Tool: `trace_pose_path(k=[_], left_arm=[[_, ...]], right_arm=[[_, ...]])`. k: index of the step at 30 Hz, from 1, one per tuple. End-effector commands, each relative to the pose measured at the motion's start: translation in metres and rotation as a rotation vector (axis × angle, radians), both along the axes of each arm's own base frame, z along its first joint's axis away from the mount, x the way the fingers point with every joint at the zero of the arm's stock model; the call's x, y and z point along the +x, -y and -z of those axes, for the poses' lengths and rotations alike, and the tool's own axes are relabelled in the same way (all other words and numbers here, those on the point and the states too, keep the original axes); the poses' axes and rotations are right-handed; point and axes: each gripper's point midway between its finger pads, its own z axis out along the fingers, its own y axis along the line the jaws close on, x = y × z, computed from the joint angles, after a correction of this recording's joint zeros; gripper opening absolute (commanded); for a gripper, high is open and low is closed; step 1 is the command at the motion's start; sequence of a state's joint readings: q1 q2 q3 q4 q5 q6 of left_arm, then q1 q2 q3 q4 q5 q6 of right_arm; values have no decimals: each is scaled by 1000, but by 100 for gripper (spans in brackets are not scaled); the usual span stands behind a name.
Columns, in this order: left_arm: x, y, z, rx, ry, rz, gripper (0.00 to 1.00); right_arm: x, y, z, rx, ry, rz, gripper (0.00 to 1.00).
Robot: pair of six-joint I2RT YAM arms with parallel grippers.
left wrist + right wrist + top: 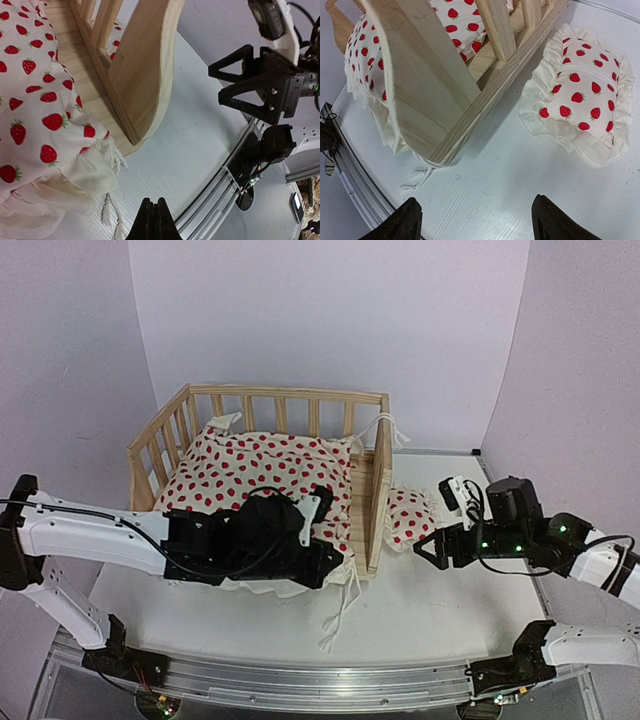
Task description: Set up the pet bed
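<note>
The pet bed's pine frame [372, 502] stands mid-table with the red-dotted ruffled cushion [255, 462] lying inside it. The cushion's front edge spills over the open front, and its tie strings [338, 612] trail on the table. My left gripper [338, 562] hangs over the cushion's front right corner; in its wrist view the gripper [154, 219] is shut and empty above the table, beside the cushion [30, 115] and the frame's right end [145, 75]. My right gripper [424, 550] is open and empty just right of the frame, and in its own view [480, 225] it is over bare table.
A small separate red-dotted pillow [410, 515] lies on the table outside the bed's right side, just beyond my right gripper; it also shows in the right wrist view [580, 95]. A metal rail [300, 685] runs along the table's near edge. Walls stand close behind and beside the table.
</note>
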State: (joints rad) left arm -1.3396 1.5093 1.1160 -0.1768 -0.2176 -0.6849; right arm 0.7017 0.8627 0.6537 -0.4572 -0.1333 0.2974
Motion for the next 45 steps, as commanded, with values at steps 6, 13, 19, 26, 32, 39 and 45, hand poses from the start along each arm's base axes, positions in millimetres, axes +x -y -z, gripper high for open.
trace_pose_path(k=[6,13,19,26,32,39,45], left_arm=[[9,-10,-44,-208,-19,68,2],[-24,44,38,-38,-24,170,47],[-7,52,108,193,7,104,53],[6,67,129,236,40,63,32],[21,73,121,131,141,2,36],[39,53,122,78,181,-142,27],[47,53,105,-20,218,-197,20]], right_arm=[[34,1,-37,186,-5,30,75],[20,-9,-18,203,-88,-43,71],[15,-2,-24,192,-56,-34,72],[12,1,-22,190,-62,-28,72],[12,1,-28,196,-47,-28,71],[10,4,-36,210,-23,-16,71],[10,4,-42,217,-15,-18,70]])
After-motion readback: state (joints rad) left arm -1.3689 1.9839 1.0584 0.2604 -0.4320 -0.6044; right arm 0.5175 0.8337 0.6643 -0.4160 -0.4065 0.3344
